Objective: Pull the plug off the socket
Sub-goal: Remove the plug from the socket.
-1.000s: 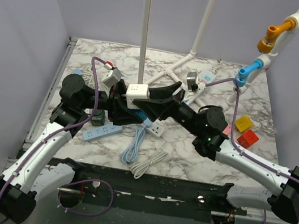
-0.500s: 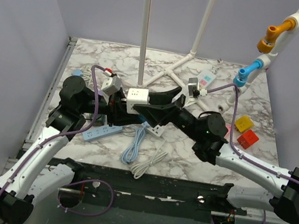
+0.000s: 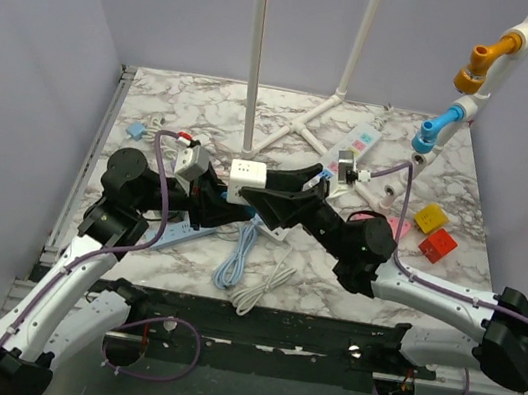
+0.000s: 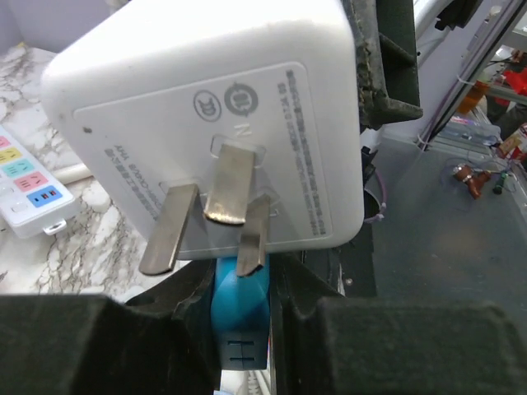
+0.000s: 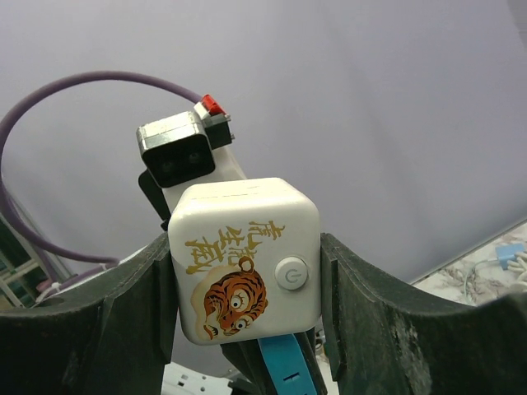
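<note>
A white cube socket (image 3: 246,180) with a tiger print (image 5: 230,300) is held above the table. My right gripper (image 5: 247,271) is shut on its two sides. The cube's back shows three bare metal prongs (image 4: 226,185). A blue plug (image 4: 240,317) sticks out of the cube's underside, and my left gripper (image 4: 240,329) is shut on it, one finger pressed to each flat side. The right wrist view shows the blue plug (image 5: 284,366) poking out below the cube. From above, the left gripper (image 3: 221,209) sits just under and left of the cube.
A white and blue power strip (image 3: 172,233) and coiled cables (image 3: 239,254) lie on the marble under the arms. Another strip (image 3: 359,143) and a white pipe frame (image 3: 301,128) are behind. Red (image 3: 436,245) and yellow (image 3: 431,217) blocks sit at the right.
The left jaws have gone from open to shut on the blue plug. Both arms and the cube drifted slightly toward the near edge.
</note>
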